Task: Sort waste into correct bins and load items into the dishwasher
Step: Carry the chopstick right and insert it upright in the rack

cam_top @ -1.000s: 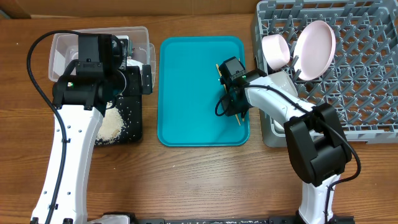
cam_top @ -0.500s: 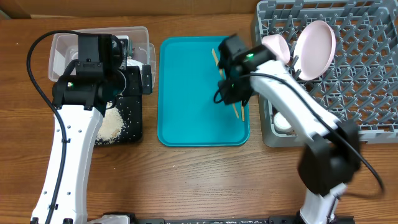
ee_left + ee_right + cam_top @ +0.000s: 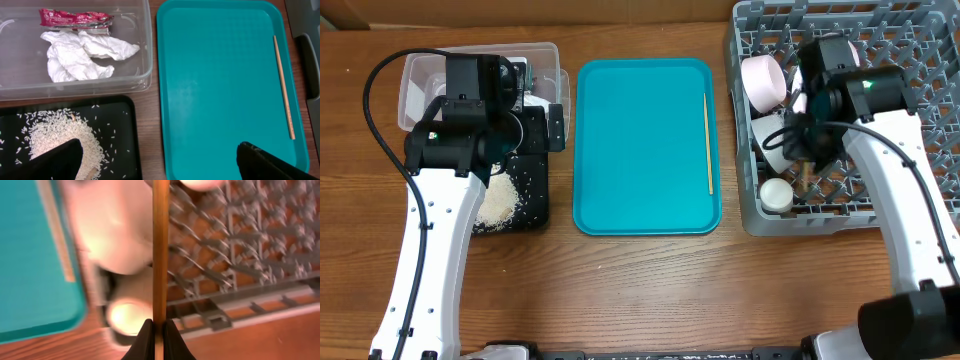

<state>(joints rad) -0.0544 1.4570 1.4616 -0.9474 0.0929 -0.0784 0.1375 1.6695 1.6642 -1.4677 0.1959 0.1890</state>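
Note:
My right gripper [image 3: 807, 168] [image 3: 160, 330] is shut on a thin wooden chopstick [image 3: 160, 250] and holds it over the front left part of the grey dish rack [image 3: 920, 150] [image 3: 235, 245]. Below it in the rack are a pale grey bowl [image 3: 775, 140] [image 3: 110, 230] and a small white cup [image 3: 775, 195] [image 3: 127, 317]. A pinkish plate [image 3: 763, 80] stands behind them. A second chopstick [image 3: 708, 145] [image 3: 282, 85] lies on the teal tray. My left gripper [image 3: 160, 167] is open over the black tray [image 3: 117, 145] holding rice [image 3: 55, 137]. The clear tub [image 3: 145, 60] holds the red wrapper [image 3: 75, 17] and the white tissue [image 3: 80, 52].
The teal tray [image 3: 645, 145] [image 3: 220, 90] lies between the bins and the rack, bare except for the chopstick along its right edge. My left arm [image 3: 460, 140] covers part of the tub and the black tray. Bare wooden table runs along the front.
My right gripper has lifted one chopstick off the teal tray and carried it right, over the rack. The other chopstick now lies straight along the tray's right edge. The left arm has not moved.

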